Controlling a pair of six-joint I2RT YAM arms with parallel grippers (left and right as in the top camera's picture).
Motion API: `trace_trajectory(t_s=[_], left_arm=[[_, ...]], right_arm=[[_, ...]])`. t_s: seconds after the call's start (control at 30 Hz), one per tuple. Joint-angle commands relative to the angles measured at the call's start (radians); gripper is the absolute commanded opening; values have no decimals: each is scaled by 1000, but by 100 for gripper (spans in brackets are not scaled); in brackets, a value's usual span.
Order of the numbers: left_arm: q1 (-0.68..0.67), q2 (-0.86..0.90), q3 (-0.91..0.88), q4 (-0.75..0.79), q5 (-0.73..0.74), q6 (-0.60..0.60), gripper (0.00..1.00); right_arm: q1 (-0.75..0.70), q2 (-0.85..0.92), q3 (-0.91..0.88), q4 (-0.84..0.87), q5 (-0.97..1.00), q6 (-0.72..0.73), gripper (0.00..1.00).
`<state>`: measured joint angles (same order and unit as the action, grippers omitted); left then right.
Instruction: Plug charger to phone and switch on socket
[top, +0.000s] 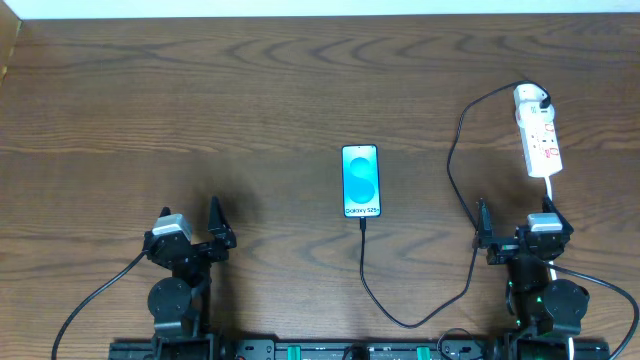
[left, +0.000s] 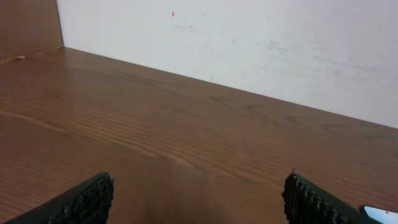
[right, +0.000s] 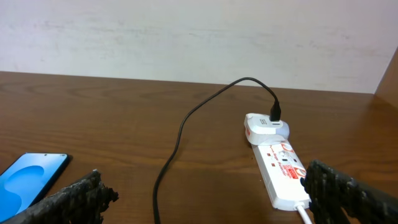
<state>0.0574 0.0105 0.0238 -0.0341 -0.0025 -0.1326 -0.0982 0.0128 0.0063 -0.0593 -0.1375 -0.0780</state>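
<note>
The wooden bench (top: 200, 100) fills the overhead view. The left claw (top: 190, 225) at 8 o'clock and the right claw (top: 515, 222) at 4 o'clock both stand spread wide, grasping nothing. The white socket (top: 537, 135) lies at 2 o'clock, and the lit phone (top: 361, 181) lies face up at centre. The black charger (top: 362, 255) loops from the socket's far-end plug to the phone's 6 o'clock edge, its tip touching it.
</note>
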Motion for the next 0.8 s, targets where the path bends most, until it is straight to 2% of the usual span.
trace_trajectory(t_s=[0.0, 0.77], left_arm=[[4, -6, -20, -39, -13, 8, 87], [4, -6, -20, -39, -13, 8, 87]], right_arm=[[8, -4, -1, -5, 8, -13, 99], [8, -4, -1, -5, 8, -13, 99]])
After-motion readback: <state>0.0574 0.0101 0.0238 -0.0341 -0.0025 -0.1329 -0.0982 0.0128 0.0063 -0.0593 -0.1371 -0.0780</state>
